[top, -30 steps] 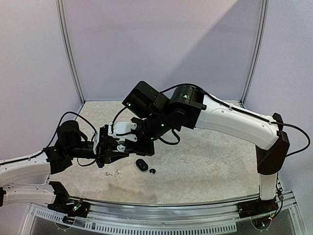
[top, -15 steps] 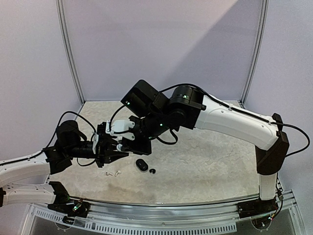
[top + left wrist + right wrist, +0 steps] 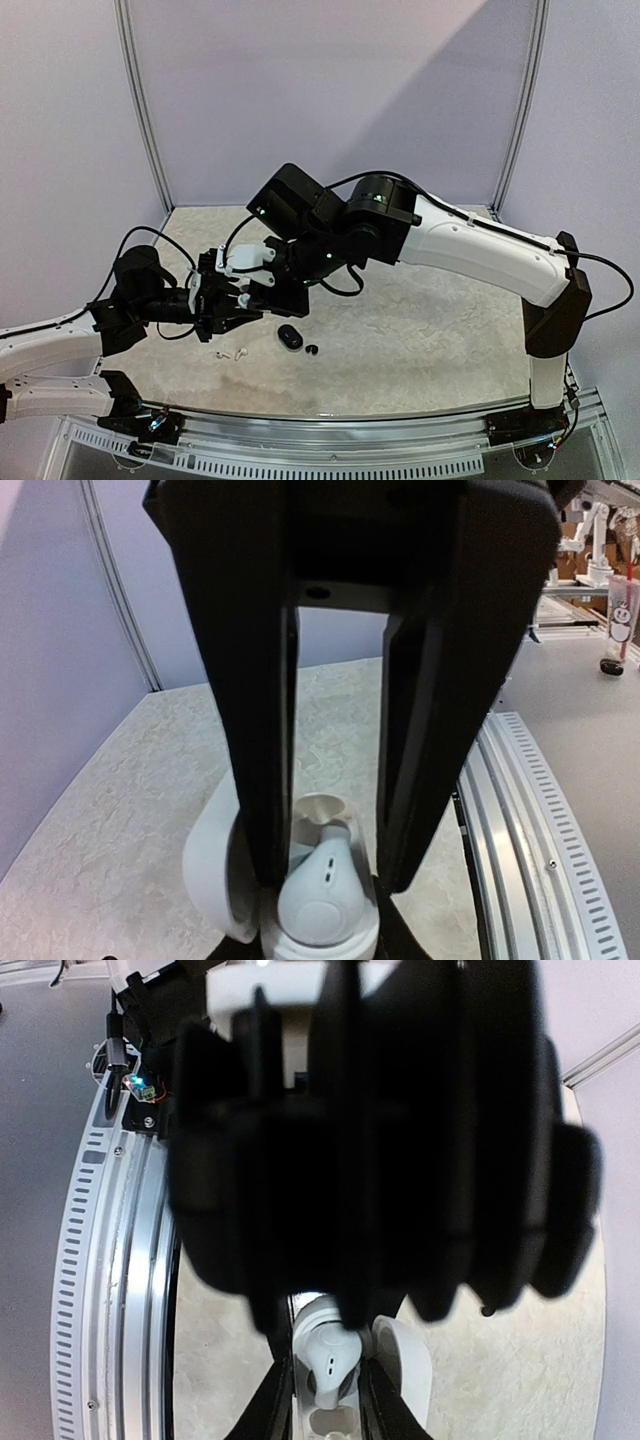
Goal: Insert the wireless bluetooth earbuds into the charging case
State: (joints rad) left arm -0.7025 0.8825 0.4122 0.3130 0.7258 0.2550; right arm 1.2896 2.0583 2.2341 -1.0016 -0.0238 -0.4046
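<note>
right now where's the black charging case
In the top view the black charging case lies on the table left of centre, two black earbuds close on its right and white earbuds farther to its left.

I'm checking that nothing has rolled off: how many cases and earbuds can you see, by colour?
White case: 1
Black case: 1
White earbud in the white case: 1
Loose white earbuds: 2
Black earbuds: 2
Total: 7
</note>
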